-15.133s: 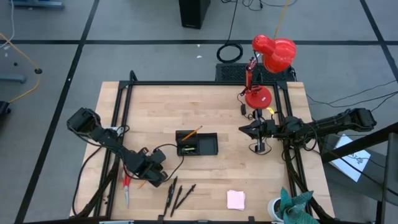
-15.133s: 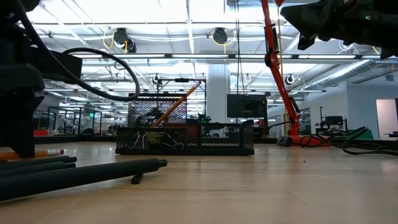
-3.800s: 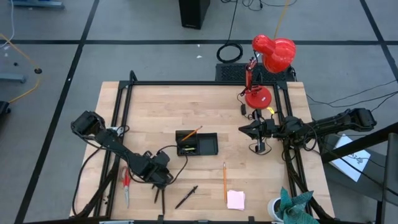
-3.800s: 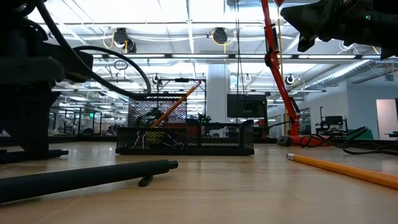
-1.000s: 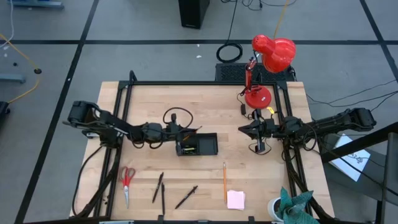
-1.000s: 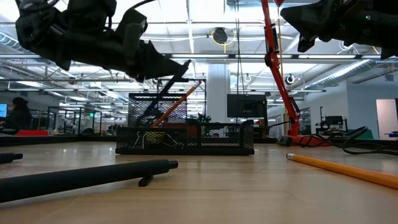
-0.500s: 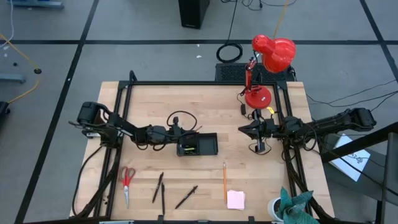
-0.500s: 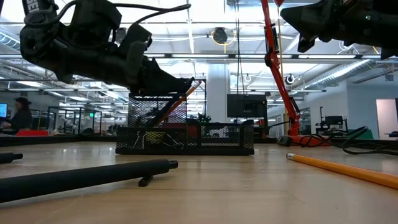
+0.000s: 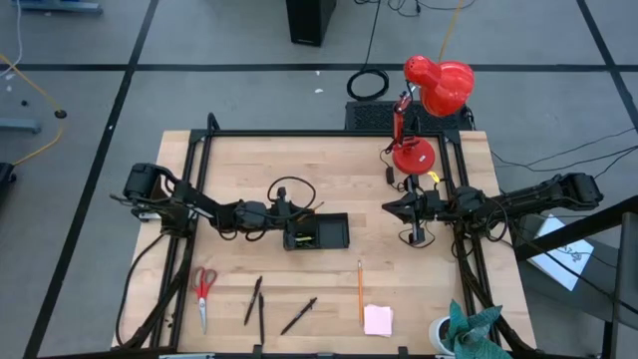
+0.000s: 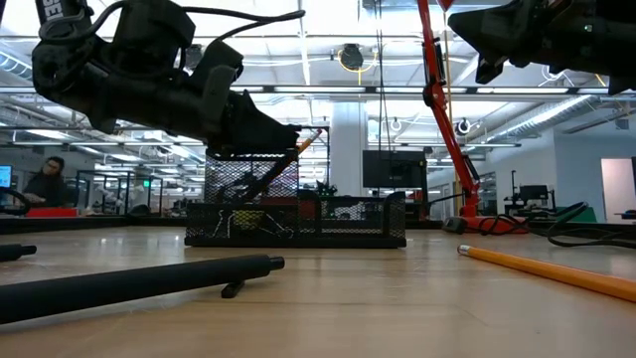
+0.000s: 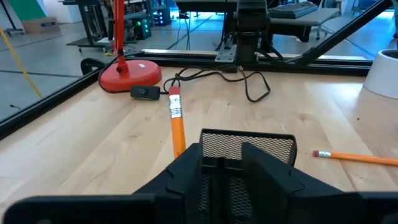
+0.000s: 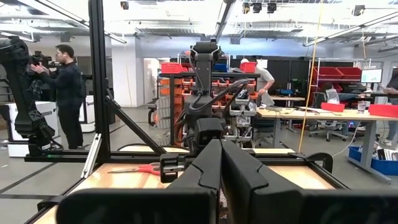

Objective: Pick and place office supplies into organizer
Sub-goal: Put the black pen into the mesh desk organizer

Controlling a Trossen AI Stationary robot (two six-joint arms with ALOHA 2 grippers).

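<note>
The black mesh organizer [image 9: 337, 235] stands mid-table, with an orange pencil [image 9: 309, 210] leaning out of its taller compartment [image 11: 249, 144]. My left gripper [image 9: 290, 213] hovers at that compartment's top, its fingers apart [image 11: 221, 149]. Below them a thin black pen [image 10: 260, 177] slants down into the compartment. Red-handled scissors [image 9: 204, 287], three black pens [image 9: 254, 299], a second pencil [image 9: 360, 289] and a pink note pad [image 9: 378, 319] lie along the near side. My right gripper [image 9: 391, 207] waits, shut and raised, right of the organizer. My left gripper has a finger on each side of the black pen's upper end [image 11: 214, 163], coming nearly level from the table's left. I cannot tell whether they touch it. The pen leans inside the taller compartment beside the orange pencil.
A red desk lamp [image 9: 429, 100] stands at the far right with its cord [image 11: 249, 87] on the table. A black frame [image 9: 199, 199] runs round the table's edges. A white cup and a teal cloth [image 9: 464, 334] sit at the near right corner. People show in the room behind.
My left gripper has moved toward the table's right edge and up, to the top of the organizer's taller compartment. The black pen went with it and now stands in that compartment, slanting beside the orange pencil.
</note>
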